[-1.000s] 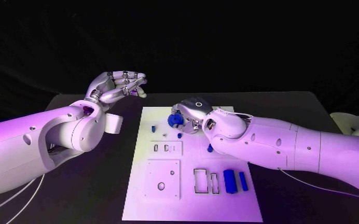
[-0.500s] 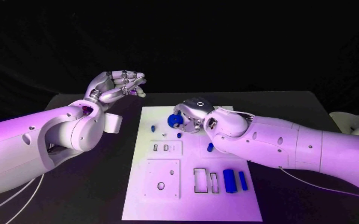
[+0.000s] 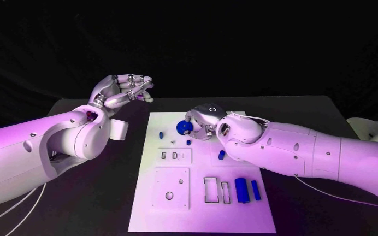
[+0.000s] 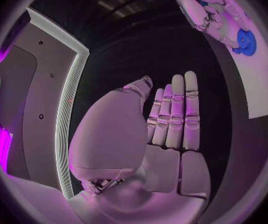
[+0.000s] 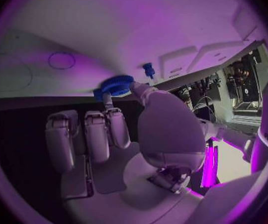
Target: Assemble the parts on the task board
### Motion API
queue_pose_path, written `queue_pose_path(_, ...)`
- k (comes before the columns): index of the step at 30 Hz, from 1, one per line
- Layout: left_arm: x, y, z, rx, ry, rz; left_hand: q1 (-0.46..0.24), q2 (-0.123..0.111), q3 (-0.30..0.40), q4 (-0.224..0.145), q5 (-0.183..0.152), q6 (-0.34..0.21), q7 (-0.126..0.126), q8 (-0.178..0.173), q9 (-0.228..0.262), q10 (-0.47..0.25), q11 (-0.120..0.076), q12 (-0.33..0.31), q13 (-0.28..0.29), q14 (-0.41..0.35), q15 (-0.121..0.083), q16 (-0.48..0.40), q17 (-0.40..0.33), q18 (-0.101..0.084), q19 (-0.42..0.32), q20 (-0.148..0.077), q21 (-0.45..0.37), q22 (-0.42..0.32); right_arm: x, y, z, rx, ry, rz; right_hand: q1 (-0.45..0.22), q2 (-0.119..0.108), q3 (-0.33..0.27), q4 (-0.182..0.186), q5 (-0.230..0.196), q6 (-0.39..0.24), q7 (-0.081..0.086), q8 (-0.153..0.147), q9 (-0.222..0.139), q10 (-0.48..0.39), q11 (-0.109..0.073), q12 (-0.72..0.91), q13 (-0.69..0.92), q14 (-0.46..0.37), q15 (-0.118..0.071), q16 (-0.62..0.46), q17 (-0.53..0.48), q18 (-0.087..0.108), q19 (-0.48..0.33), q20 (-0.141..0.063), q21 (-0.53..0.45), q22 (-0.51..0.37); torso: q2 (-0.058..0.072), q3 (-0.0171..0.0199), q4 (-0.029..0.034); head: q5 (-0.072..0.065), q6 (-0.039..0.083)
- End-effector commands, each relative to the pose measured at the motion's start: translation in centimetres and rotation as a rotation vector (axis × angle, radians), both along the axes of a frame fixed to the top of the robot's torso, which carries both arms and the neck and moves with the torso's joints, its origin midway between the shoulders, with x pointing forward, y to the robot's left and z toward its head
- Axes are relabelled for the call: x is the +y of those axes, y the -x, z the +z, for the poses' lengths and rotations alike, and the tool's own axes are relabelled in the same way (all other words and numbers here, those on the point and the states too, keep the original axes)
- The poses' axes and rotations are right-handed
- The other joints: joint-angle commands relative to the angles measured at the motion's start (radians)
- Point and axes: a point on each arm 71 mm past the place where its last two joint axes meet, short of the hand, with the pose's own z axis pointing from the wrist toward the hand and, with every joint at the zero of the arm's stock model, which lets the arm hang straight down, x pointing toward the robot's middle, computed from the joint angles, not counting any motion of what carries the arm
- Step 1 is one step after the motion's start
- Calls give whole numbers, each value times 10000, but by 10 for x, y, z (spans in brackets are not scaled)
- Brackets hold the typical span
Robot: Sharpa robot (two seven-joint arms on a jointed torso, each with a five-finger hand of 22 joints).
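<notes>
While the left hand [image 3: 122, 91] floats at the middle left of the head view, beside the task board [image 3: 201, 203], its fingers are curled inwards and hold nothing. The right hand [image 3: 202, 120] is at the centre, over the upper part of the board, pinching a round blue gear [image 3: 185, 127]. Two blue bars [image 3: 247, 190] lie at the lower right of the board.

In the left wrist view, the fingers [image 4: 177, 114] stand together, almost straight, with an empty palm.

In the right wrist view, thumb and finger hold the toothed gear [image 5: 115, 86] at the centre, near a small blue peg [image 5: 148, 69]. No writing is readable.
</notes>
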Motion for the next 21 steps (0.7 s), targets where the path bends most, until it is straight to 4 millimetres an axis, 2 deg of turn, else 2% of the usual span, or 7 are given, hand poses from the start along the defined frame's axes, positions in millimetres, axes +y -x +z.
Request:
queue_pose_path(1,-1,0,1,-39,80,-138,39,1,67,1,-54,-84,12,-23,15,35,48,-34,11,-57,-13,46,9,10,-66,-19,69,10,-5,1,-1,94,-92,-95,-98,58,-1,99,81,96,-16,-28,23,89,4,58,1216,873,89,57,1853,-142,1028,67,47,2628,-5,-4,0,-3,-5)
queue_pose_path(5,0,0,1,-41,76,-121,39,1,67,1,-54,-84,12,-23,15,35,48,-34,11,-57,-13,46,9,10,-66,-19,69,10,-15,5,6,-388,-834,-104,-95,95,13,149,150,174,-33,-15,45,116,-10,87,1247,873,78,58,1855,-142,1028,61,47,2628,-8,0,-2,15,8)
queue_pose_path(9,1,0,1,-43,68,-90,39,1,67,1,-54,-84,12,-23,15,35,48,-34,11,-57,-13,46,9,10,-66,-19,69,10,-29,9,15,-690,-1714,-24,-4,98,49,122,198,239,-49,-14,64,103,-25,64,1226,856,60,33,1780,-142,1028,49,47,2628,-25,-13,-40,13,31)
queue_pose_path(14,2,0,1,-44,59,-61,39,1,67,1,-54,-84,12,-23,15,35,48,-34,11,-57,-13,46,9,10,-66,-19,69,10,-56,11,28,-363,-2486,-10,294,6,133,-64,245,157,-16,-147,60,105,-4,61,1233,860,51,39,1805,-142,1028,32,47,2628,-43,-8,-74,-11,78)
queue_pose_path(18,3,0,1,-35,52,-53,39,1,67,1,-54,-84,12,-23,15,35,48,-34,11,-57,-13,46,9,10,-66,-19,69,10,-88,5,34,1075,-2866,-285,1174,-239,317,-798,105,-13,-71,-337,55,15,-37,-46,1143,844,-59,15,1752,-142,1028,-42,47,2628,-77,-10,-142,-23,81)
queue_pose_path(19,3,0,1,-34,52,-56,47,-1,81,-13,-53,-91,13,-29,18,32,50,-46,9,-66,-12,44,19,11,-78,-19,84,19,-98,4,34,1461,-2969,-378,1174,-239,317,-798,105,-13,-71,-337,55,15,-37,-46,1143,844,-59,15,1752,-142,1028,-42,47,2628,-91,-16,-176,-24,75)
queue_pose_path(21,2,0,0,-30,58,-85,47,-1,81,-13,-53,-91,13,-29,18,32,50,-46,9,-66,-12,44,19,11,-78,-19,84,19,-117,3,34,2069,-3081,-521,1625,-457,342,-1259,210,-47,-242,-407,75,-51,-180,-117,1087,854,-172,30,1810,-142,1028,-137,47,2628,-98,-18,-193,-46,101)
